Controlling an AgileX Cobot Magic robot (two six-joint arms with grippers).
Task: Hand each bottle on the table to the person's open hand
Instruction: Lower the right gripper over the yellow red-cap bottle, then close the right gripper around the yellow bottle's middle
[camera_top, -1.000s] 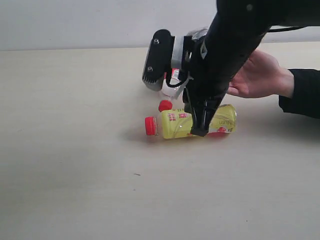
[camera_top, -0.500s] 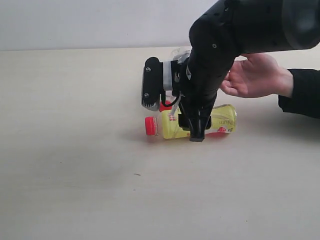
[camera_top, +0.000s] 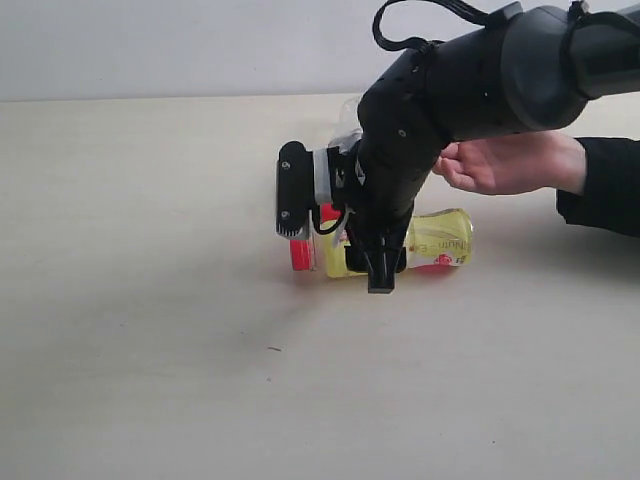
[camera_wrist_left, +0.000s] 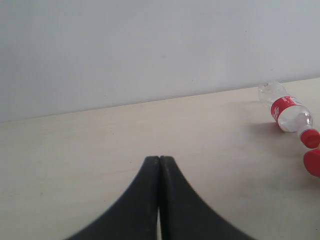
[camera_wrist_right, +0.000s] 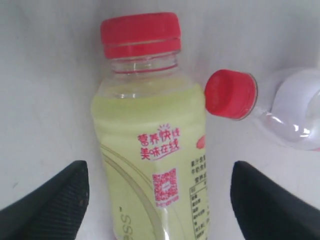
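The yellow bottle (camera_top: 440, 240) with its red cap (camera_top: 299, 254) lies on its side on the table (camera_top: 150, 300). My right gripper (camera_top: 380, 268) points down over its middle, open. In the right wrist view the yellow bottle (camera_wrist_right: 155, 150) lies between the two spread fingertips (camera_wrist_right: 55, 200), apart from both. The small clear bottle's red cap (camera_wrist_right: 231, 94) lies just beside it. That small red-labelled bottle (camera_wrist_left: 287, 107) also shows in the left wrist view, far from my left gripper (camera_wrist_left: 159, 160), which is shut and empty. The green-labelled and floral bottles are out of view.
A person's open hand (camera_top: 500, 165) in a dark sleeve is held palm up at the right, just behind my right arm. A pale wall (camera_top: 150, 50) runs along the table's far edge. The left gripper does not show in the exterior view.
My right arm has swung lower and leftward over the yellow bottle, bringing the open fingers down on either side of it. The bottles and the hand stay put.
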